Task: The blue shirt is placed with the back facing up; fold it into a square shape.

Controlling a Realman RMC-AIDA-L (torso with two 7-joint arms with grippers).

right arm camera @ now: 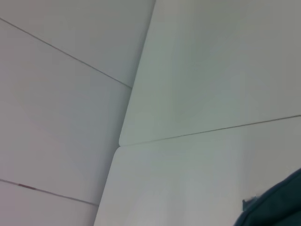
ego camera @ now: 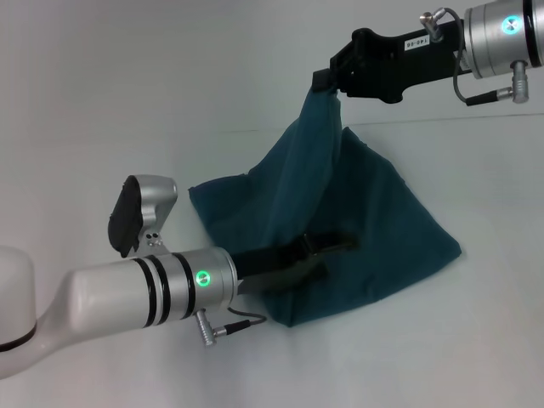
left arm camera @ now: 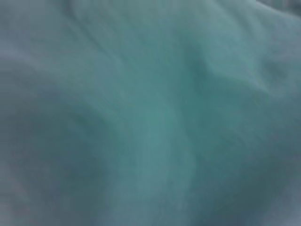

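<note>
Folding was midway: right pincer point(ego camera: 327, 82) clamped on the blue shirt point(ego camera: 374, 229), lifting it; left pincer point(ego camera: 336, 246) low by the cloth, its grip unclear. Next, carry the raised part across.

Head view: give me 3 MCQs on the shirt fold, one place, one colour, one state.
1. Where is the right claw?
A. Raised at upper right, gripping a shirt edge
B. Resting on the table
C. Beside the left arm's base

2. Shirt colour?
A. Red
B. Dark teal-blue
C. White

3. Shirt state?
A. Flat
B. Lifted into a tent
C. Folded square

Key: A, the right claw pinches fabric above the table; B, the blue shirt is teal-blue; C is wrong, B: one part hangs from that claw while the left claw sits low against the cloth.
</note>
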